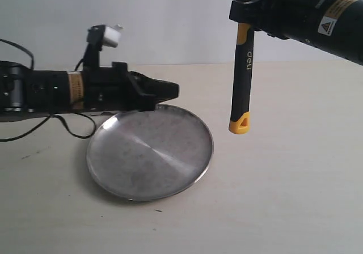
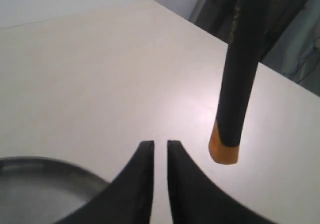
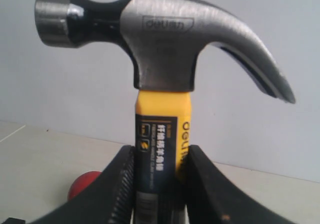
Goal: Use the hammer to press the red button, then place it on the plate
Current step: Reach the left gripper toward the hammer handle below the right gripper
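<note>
**Desk reporter:** Steel head up, black handle hanging down: where is the hammer (image 1: 242, 67) standing in the job?

**Photographer:** The right end effector (image 3: 159, 156) is clamping its yellow neck and holding it above the desk (image 1: 295, 180), beside the plate (image 1: 150, 152), not on it. Behind, the red button (image 3: 82, 185) is showing; pressed or not, I cannot tell. Placing is looking undone. The left end effector (image 2: 160, 146) is hovering by the plate's rim, jaws nearly together, empty.
</note>
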Robot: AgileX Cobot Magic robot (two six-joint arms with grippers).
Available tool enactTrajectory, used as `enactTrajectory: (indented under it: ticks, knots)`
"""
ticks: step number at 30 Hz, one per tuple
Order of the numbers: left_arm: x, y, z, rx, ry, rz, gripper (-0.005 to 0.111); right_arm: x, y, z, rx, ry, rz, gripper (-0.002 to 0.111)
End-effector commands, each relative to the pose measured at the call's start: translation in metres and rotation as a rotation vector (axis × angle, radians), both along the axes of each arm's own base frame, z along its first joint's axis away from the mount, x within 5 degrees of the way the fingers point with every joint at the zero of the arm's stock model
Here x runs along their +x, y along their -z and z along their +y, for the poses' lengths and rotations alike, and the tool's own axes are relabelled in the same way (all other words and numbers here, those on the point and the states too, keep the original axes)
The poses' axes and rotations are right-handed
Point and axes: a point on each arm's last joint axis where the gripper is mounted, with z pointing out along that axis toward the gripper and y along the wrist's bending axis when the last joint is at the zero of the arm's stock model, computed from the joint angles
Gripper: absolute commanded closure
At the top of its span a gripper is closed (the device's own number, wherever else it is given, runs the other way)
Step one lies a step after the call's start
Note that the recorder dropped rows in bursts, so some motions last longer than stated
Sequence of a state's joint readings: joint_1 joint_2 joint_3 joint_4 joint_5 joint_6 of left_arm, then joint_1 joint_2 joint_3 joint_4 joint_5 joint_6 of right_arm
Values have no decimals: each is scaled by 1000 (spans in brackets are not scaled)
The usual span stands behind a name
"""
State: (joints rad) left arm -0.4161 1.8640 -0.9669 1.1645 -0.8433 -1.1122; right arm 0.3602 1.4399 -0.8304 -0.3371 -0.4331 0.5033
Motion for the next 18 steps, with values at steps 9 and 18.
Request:
enactTrajectory:
  ticks: [9,18]
  knots:
    - [-10,-13,-58,36,55,-84,2,-3,-14,1,50,-22,-92,108]
    - [-11,-9,-78,-40,-31,-132,3,-3,-14,1,50,-22,-92,108]
